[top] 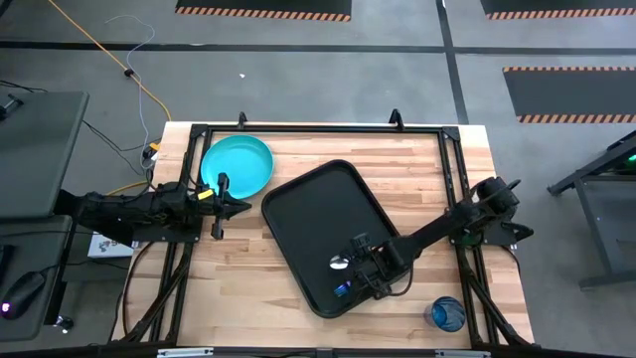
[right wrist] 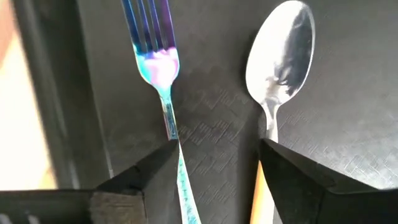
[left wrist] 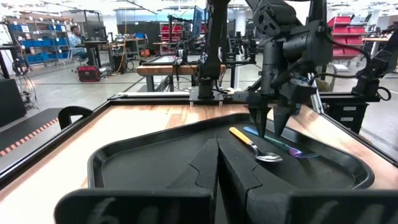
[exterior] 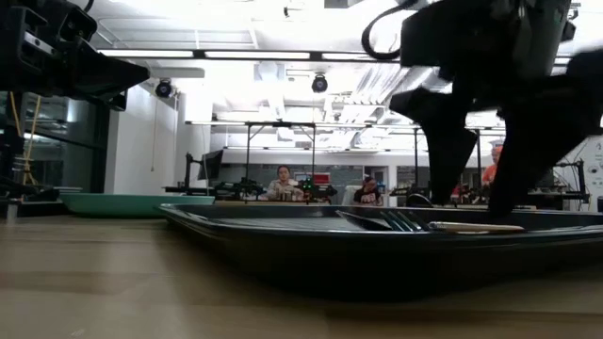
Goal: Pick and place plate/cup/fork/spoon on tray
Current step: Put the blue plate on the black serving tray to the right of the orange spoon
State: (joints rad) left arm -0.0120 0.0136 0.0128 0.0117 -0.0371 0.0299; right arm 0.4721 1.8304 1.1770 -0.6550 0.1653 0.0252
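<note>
The tray [top: 318, 214], black with a raised rim, is set askew at the middle of the wooden table [top: 437, 179], one rounded corner turned toward 12 o'clock and another toward 6 o'clock in the high view. The fork [right wrist: 160, 68] and the spoon [right wrist: 280, 53] are laid side by side on the tray floor near its 5 o'clock edge, apart from each other and not touching the rim; in the right wrist view the tines and the silver bowl are pointed the same way. The right gripper [top: 360, 270] is held low over the two handles, its fingers [right wrist: 134, 174] spread open with nothing clasped, one finger just beside the fork handle and the other just beside the spoon's orange handle. Most of the tray floor toward 11 o'clock is left bare. The plate [top: 237, 166] is found on the table at the tray's 10 o'clock, near the table's far edge, close to the tray's rim but apart from it. The cup [top: 446, 313] is placed at the table's 5 o'clock corner, well apart from the tray, near the front edge. The left gripper [top: 221, 206] is held at 9 o'clock, at the plate's near rim; its fingers are closed. Bare wood is seen along the 7 o'clock side.
</note>
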